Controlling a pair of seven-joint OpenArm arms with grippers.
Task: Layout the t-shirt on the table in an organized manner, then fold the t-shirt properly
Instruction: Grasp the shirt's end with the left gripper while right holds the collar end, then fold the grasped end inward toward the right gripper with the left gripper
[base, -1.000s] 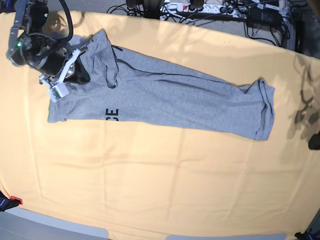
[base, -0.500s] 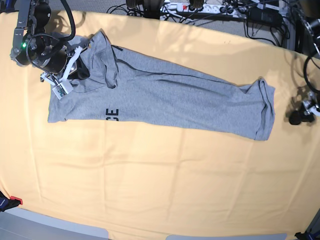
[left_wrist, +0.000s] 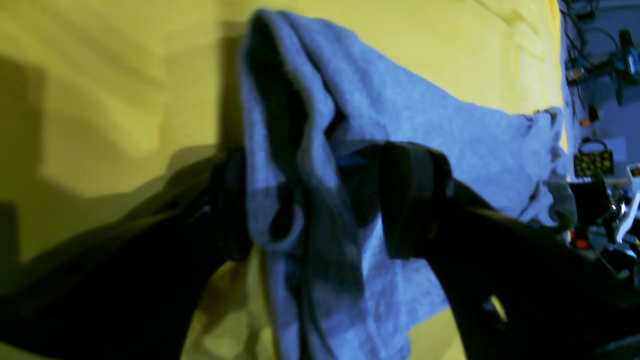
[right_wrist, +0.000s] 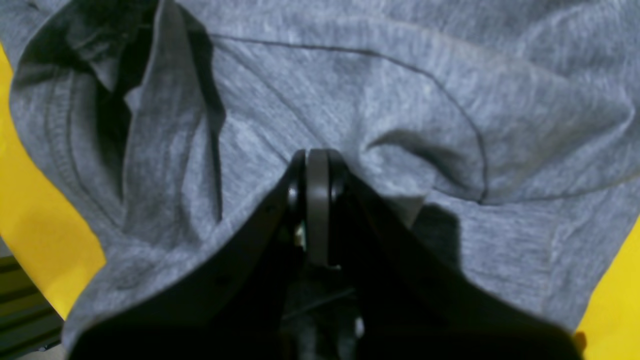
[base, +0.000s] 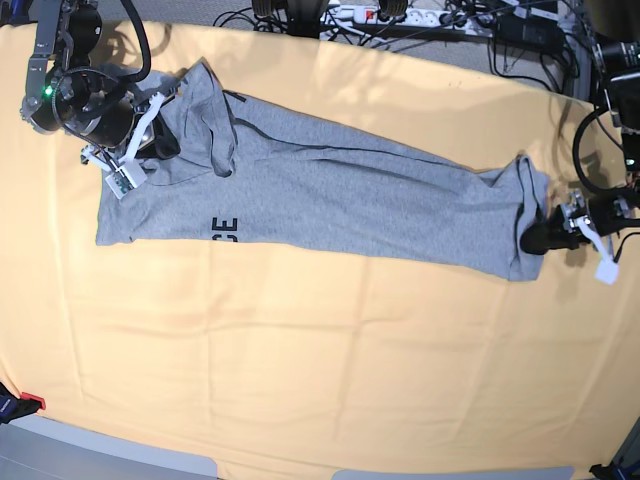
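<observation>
Now the left end effector (base: 540, 237) is reaching the hem end of the t-shirt (base: 330, 190), having swung in from well off to the side within the last second. Its fingers (left_wrist: 410, 195) are standing spread, one on each side of a bunched fold of grey cloth, not yet pinching it. At the far end of the t-shirt, the right end effector (right_wrist: 316, 172) is staying pressed together amid the gathered fabric near the collar; whether any cloth is caught between its pads is hard to tell.

The t-shirt is lying as a long, narrow, rumpled strip across the tabletop (base: 300, 380), a few black letters showing along its nearer edge. With both ends now attended, the arms appear ready to stretch the garment flat, so the layout stage looks barely begun.

Only the base view is showing the whole strip and both arms together. Only the left wrist view is revealing the cloth sitting between spread fingers, and the right wrist view the closed tips.
</observation>
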